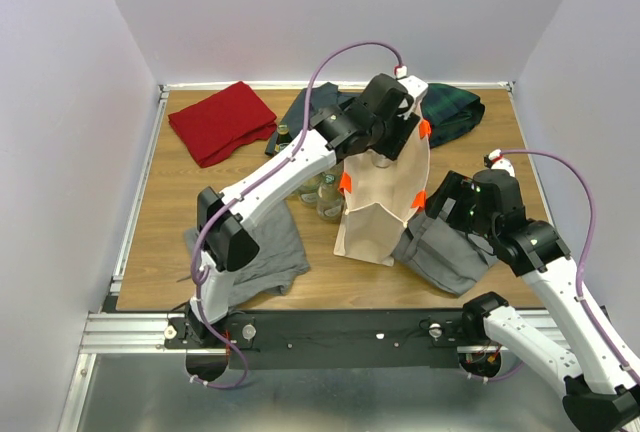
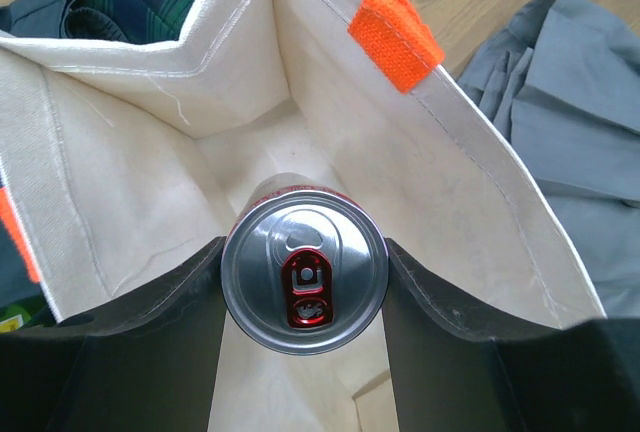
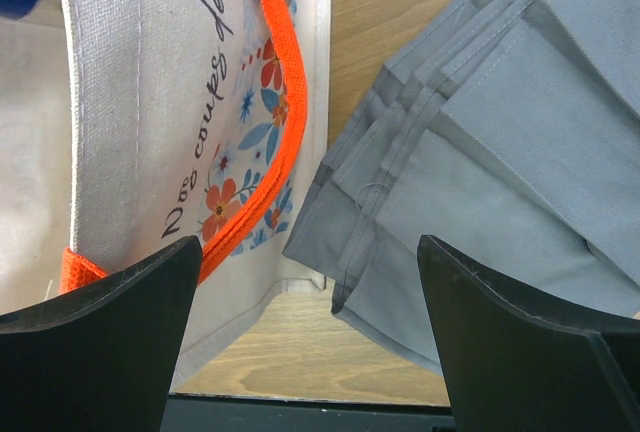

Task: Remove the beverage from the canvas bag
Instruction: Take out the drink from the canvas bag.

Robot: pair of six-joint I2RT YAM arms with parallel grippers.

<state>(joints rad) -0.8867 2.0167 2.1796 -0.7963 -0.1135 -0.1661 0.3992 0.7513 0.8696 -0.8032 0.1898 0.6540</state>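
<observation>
The beige canvas bag with orange handles stands upright mid-table, its mouth open. My left gripper reaches down into that mouth. In the left wrist view a silver-topped beverage can with a red pull tab sits between the black fingers, both touching its sides; my left gripper is shut on it, still within the bag's walls. My right gripper hovers low beside the bag's right face, over grey clothes. Its jaws stand wide open with nothing between them.
Folded grey clothes lie right of the bag, and more grey cloth lies at the left. A red cloth and dark plaid clothes lie at the back. Clear bottles stand just left of the bag.
</observation>
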